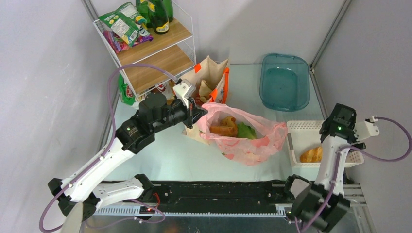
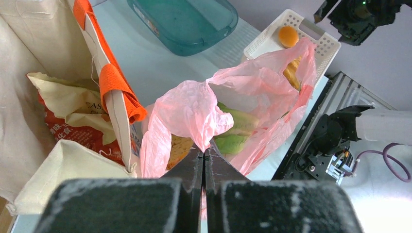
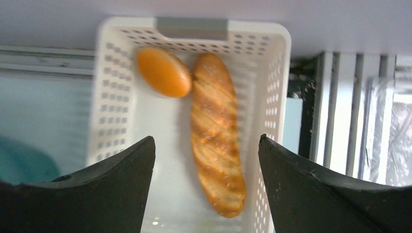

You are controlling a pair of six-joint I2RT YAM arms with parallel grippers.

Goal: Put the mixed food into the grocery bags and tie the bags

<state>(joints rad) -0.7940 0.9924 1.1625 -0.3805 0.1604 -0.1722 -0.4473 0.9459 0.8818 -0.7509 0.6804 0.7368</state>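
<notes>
The left claw (image 2: 204,151) is clenched on a bunched fold of the pink bag (image 2: 187,109). Its thin film looks limp, slippery and easy to tear, so gathered plastic near the mouth seems a safer hold than a single layer. Inside lie bread rolls (image 1: 226,127) and lettuce (image 1: 247,130). The beige tote (image 1: 210,73) stands just behind on the worktop (image 1: 165,155). The right claw (image 3: 206,141) hangs released and empty above the white basket (image 3: 112,34), where a long loaf (image 3: 214,111) lies beside a round roll (image 3: 163,72): probably light and crushable, best pinched gently across the middle
</notes>
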